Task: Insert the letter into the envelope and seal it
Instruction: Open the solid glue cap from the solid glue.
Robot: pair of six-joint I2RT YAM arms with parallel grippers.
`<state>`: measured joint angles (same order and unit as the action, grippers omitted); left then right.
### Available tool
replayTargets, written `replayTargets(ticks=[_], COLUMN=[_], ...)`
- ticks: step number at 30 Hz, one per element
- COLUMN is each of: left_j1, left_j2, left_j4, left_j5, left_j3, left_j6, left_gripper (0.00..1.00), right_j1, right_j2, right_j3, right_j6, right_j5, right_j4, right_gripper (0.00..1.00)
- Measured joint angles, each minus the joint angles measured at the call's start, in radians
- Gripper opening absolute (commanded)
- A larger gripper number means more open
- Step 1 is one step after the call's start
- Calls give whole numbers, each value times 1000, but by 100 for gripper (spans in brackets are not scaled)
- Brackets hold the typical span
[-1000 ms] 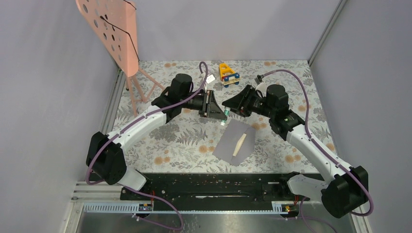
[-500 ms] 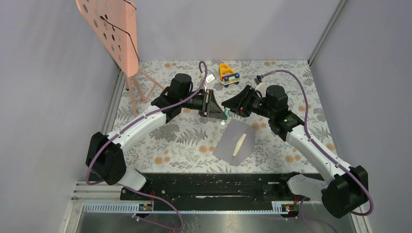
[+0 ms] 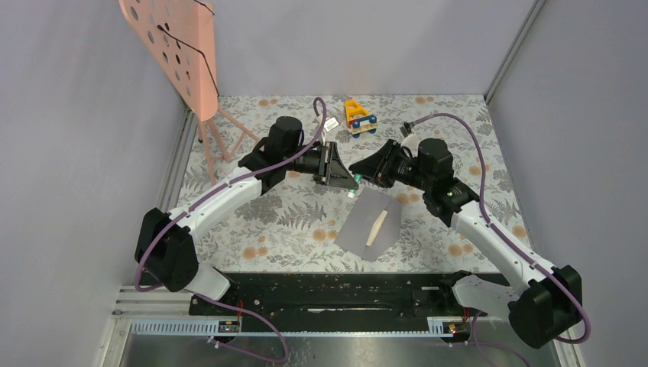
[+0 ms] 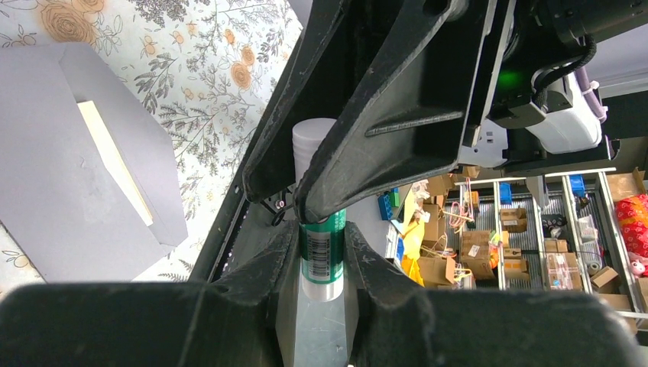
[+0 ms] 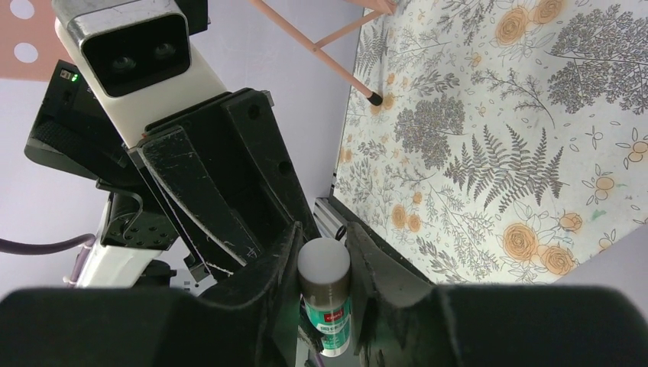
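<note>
Starting from the top external view, the envelope (image 3: 365,225) is seen lying flat on the flowered counter (image 3: 267,222), between the two arms and just in front of their wrists. A cream strip of the letter (image 3: 376,226) shows at its mouth, so the insertion is judged done and the sealing step is in hand. Above the envelope's far edge the left fingers (image 3: 341,177) and right fingers (image 3: 368,164) are brought together end to end. A small toy (image 3: 359,116) and a pink stand (image 3: 179,53) are left well apart at the back.

In the left wrist view, a glue stick (image 4: 322,256) with a green label is gripped at its body by the left fingers (image 4: 267,260), which are closed firmly on it. Its white cap (image 4: 308,141) is enclosed by the right fingers (image 4: 397,115). The envelope (image 4: 61,206) is seen below, with the letter (image 4: 115,157) tucked inside.

In the right wrist view, the cap (image 5: 324,264) is flanked closely by the right fingers (image 5: 275,267), which appear pressed against both its sides. The left fingers (image 5: 206,191) are seen beyond it.

The next move is judged to call for a straight pull along the stick's axis, with both grips kept tight, so that the cap is drawn off. Glue can then be applied to the flap.
</note>
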<state>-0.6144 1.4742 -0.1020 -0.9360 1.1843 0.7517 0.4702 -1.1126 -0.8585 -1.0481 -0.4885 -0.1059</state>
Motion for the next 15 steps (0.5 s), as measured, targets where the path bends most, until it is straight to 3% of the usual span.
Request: replayTargets(ticks=[15], left_j1=[-8], left_j2=[-26], left_j4=[50], left_j5=[-1], left_j3=[-45], left_j6=[-5], left_gripper=[0], right_j1=[18], right_j2=[25], right_j3=[-43], right_j6=[58], right_j5=[53], right_j4=[116], right_gripper=[0])
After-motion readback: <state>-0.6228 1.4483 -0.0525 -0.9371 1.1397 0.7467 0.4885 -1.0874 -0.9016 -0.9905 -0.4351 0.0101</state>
